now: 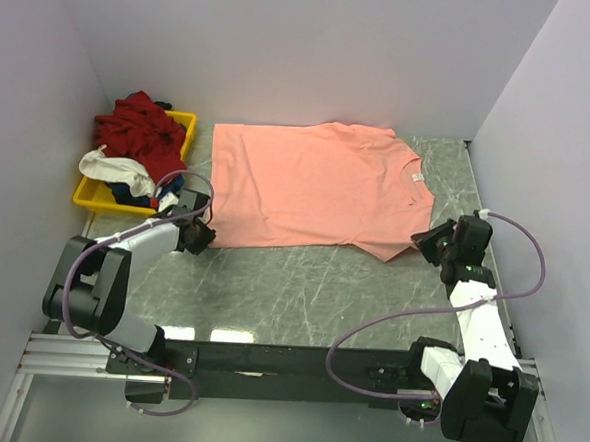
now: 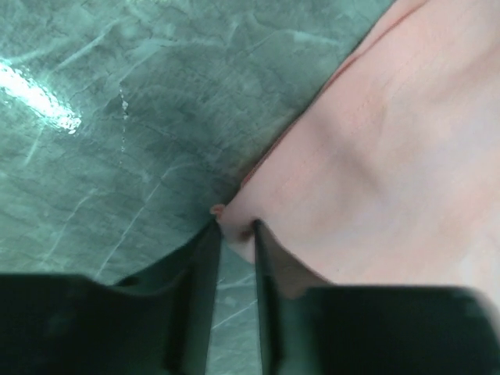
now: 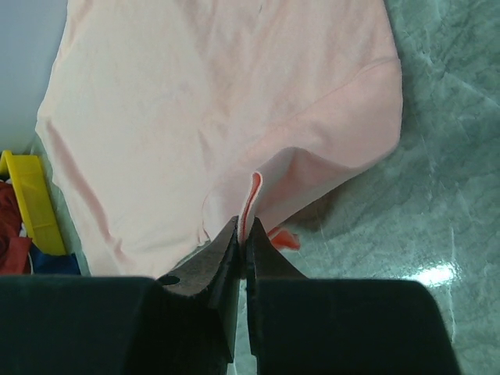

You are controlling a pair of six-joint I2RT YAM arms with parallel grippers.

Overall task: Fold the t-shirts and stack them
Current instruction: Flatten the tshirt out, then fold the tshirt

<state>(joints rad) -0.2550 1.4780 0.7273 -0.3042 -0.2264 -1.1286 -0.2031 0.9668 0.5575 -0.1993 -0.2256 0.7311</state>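
A salmon-pink t-shirt (image 1: pixel 307 182) lies spread flat on the green marbled table, its neck with a small white label (image 1: pixel 415 175) to the right. My left gripper (image 1: pixel 199 237) is at the shirt's near left corner. In the left wrist view the gripper (image 2: pixel 234 226) has that corner of the shirt (image 2: pixel 375 141) between its slightly open tips. My right gripper (image 1: pixel 426 239) is at the near right sleeve. In the right wrist view it (image 3: pixel 244 230) is shut on a raised fold of the shirt (image 3: pixel 195 101).
A yellow tray (image 1: pixel 187 124) at the back left holds a heap of a dark red shirt (image 1: pixel 140 136), a white one (image 1: pixel 113 165) and a blue one (image 1: pixel 136 191). It also shows in the right wrist view (image 3: pixel 31 199). Pale walls close in the table on three sides.
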